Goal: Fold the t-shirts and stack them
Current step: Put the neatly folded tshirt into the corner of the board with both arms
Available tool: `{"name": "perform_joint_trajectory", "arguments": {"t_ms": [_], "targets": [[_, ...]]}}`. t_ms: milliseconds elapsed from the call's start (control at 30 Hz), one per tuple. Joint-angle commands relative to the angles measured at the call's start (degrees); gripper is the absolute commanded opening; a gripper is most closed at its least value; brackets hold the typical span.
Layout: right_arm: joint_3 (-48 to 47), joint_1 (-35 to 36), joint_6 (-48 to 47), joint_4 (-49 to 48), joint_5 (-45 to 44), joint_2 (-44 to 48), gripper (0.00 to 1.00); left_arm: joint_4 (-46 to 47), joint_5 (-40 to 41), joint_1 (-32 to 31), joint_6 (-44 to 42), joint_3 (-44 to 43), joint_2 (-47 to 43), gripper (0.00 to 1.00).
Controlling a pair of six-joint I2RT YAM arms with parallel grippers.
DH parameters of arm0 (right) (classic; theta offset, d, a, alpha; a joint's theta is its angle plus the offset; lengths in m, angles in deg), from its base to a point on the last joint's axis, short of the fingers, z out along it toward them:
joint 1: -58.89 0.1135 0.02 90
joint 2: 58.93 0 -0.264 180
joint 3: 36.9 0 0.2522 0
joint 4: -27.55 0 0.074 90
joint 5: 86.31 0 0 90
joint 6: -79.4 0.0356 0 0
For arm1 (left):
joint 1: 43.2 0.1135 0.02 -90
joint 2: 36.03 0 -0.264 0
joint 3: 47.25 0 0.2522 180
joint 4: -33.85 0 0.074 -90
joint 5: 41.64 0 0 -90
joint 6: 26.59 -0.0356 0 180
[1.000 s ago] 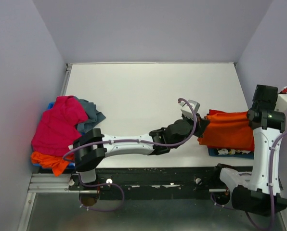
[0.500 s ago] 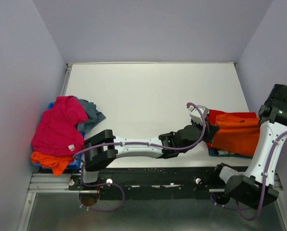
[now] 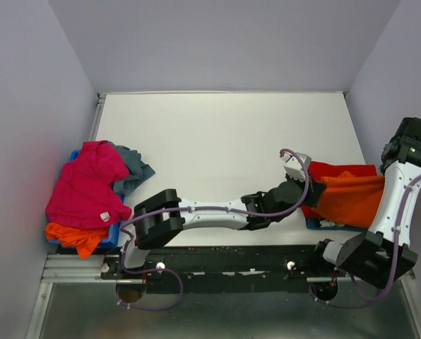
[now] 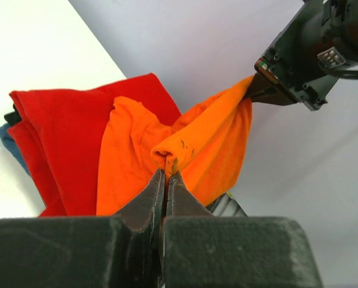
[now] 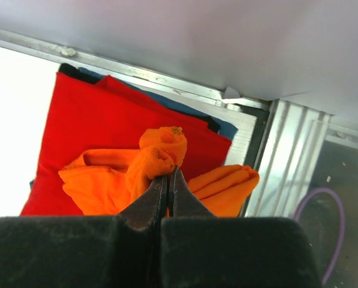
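An orange t-shirt (image 3: 352,198) hangs stretched between my two grippers at the table's right edge, over a folded red t-shirt (image 3: 327,169) that lies on a blue one (image 4: 8,141). My left gripper (image 3: 311,192) is shut on one bunched corner of the orange t-shirt (image 4: 185,150). My right gripper (image 3: 390,173) is shut on another corner of the orange t-shirt (image 5: 149,168). The red t-shirt also shows in the wrist views (image 4: 65,138) (image 5: 101,120). At the left, a magenta t-shirt (image 3: 87,183) lies heaped on a second orange one (image 3: 73,236), a grey-blue one (image 3: 134,169) and a blue one.
The blue t-shirt under the right stack lies near the table's front edge. The right wall stands close behind my right arm. A metal rail (image 5: 287,162) runs along the table's side. White tabletop (image 3: 217,141) spans the middle.
Both grippers have carried the orange t-shirt to the right. My left arm has stretched further right, and my right gripper has moved out toward the right wall.
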Motion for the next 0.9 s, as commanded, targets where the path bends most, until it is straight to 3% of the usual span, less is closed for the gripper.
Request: {"name": "perform_joint_trajectory", "arguments": {"t_ms": [0,133,333,567,600,633,667,700,733,800,867], "targets": [[0.4,-0.9,0.0,-10.2,1.6,-4.3,0.01,-1.8,1.0,3.0,2.1,-4.5,4.2,0.00],[0.5,-0.9,-1.9,-13.9,4.1,-6.4,0.01,-2.8,-2.4,6.2,3.4,-10.7,9.4,0.00],[-1.6,-1.0,-1.3,-13.2,1.0,-11.4,0.01,-7.5,-7.4,9.7,5.4,-22.9,19.7,0.00],[-2.2,-1.0,-3.6,-20.1,11.7,-19.3,0.01,-8.2,-6.6,12.3,8.1,-27.1,25.5,0.01],[-2.6,-1.0,-3.7,-20.6,12.6,-20.6,0.01,-7.9,-7.0,12.6,8.5,-27.6,26.2,0.04],[-3.0,-1.0,-3.6,-20.8,12.6,-21.9,0.03,-7.9,-7.6,12.9,9.0,-28.2,27.2,0.15],[-4.1,-1.0,-2.7,-19.4,11.2,-23.3,0.15,-7.8,-8.8,13.2,9.6,-29.0,28.2,0.37],[-5.7,-1.0,-1.6,-16.5,8.9,-24.5,0.49,-7.8,-10.0,13.5,9.8,-29.7,29.1,0.51],[-6.8,-1.0,-0.8,-14.9,7.0,-25.1,0.64,-8.7,-10.4,13.6,9.9,-30.5,29.7,0.63],[-7.5,-1.0,-1.3,-14.3,5.2,-24.2,0.67,-9.0,-10.0,13.7,9.2,-29.7,29.1,0.80],[-6.9,-1.0,-1.8,-15.1,5.2,-21.9,0.67,-8.1,-8.5,13.7,7.5,-27.9,27.0,0.85]]}}
